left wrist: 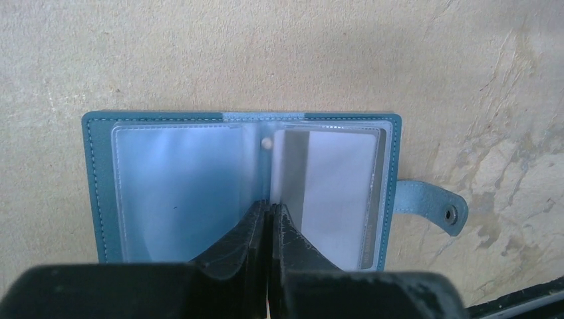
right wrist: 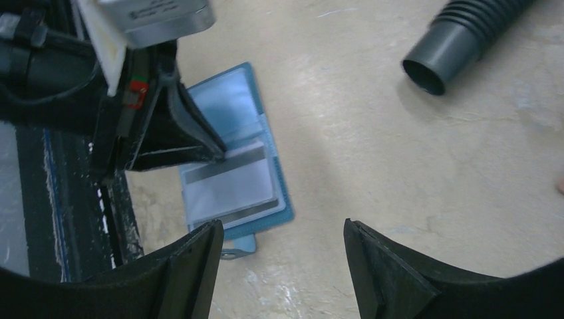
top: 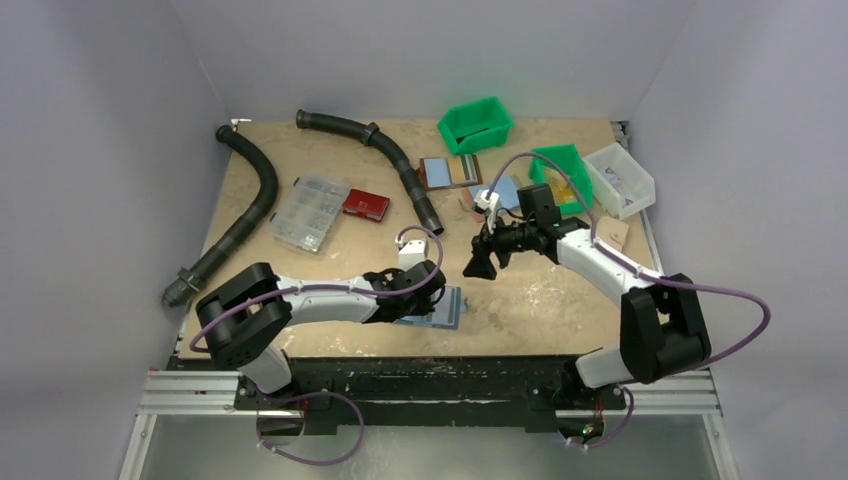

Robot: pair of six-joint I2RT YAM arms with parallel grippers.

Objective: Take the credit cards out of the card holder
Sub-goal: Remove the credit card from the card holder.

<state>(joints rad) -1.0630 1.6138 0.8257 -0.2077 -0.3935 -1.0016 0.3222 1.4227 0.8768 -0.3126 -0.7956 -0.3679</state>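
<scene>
Tan tabletop [top: 540,290] carries the open card holder [left wrist: 173,193] directly beneath the left gripper [left wrist: 269,216], whose jaws are pinched together at its middle fold, a card [left wrist: 339,193] lying just right of the tips with its long side running ahead, while the right gripper [right wrist: 282,229] hangs wide open, empty, farther off.

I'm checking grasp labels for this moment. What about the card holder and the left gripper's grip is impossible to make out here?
1. Left wrist view: what the shut left gripper pinches, if anything; its own fingers cover the contact.
2. Card count in the card holder: overlapping clear sleeves show only one card.
3. Top view: the left arm covers most of the card holder.
</scene>
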